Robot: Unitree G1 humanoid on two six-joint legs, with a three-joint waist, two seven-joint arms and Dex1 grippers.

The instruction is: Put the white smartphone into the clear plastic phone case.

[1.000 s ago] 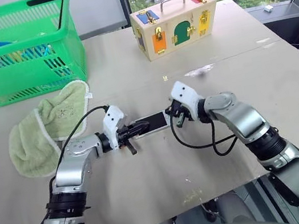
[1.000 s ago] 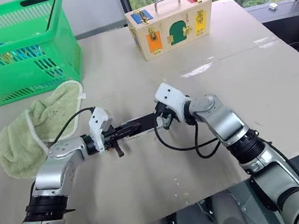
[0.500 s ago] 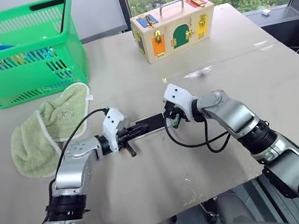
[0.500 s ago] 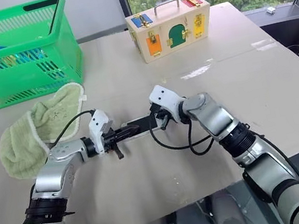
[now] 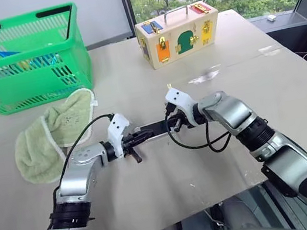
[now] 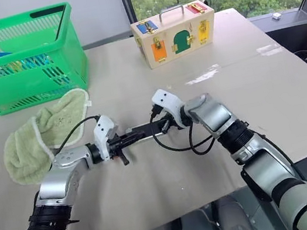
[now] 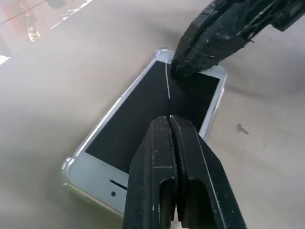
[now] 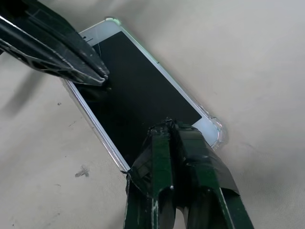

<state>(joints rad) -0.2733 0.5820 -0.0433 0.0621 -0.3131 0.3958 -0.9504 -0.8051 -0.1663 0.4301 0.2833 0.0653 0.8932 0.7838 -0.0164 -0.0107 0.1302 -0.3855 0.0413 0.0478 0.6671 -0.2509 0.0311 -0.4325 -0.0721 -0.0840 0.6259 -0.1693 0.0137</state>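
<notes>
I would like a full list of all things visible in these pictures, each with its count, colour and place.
phone: one, white with black screen, flat on the table centre, between both tools.
phone case: one, clear, around the phone's edges and corners.
towel: one, light green, crumpled on the table's left side.
basket: one, green, far left of the table, some items inside.
wooden box: one, pale wood with coloured doors and latches, far centre.
table: one, beige.
left tool: one, black, shut, tip on the screen.
right tool: one, black, shut, tip on the screen's other end.
</notes>
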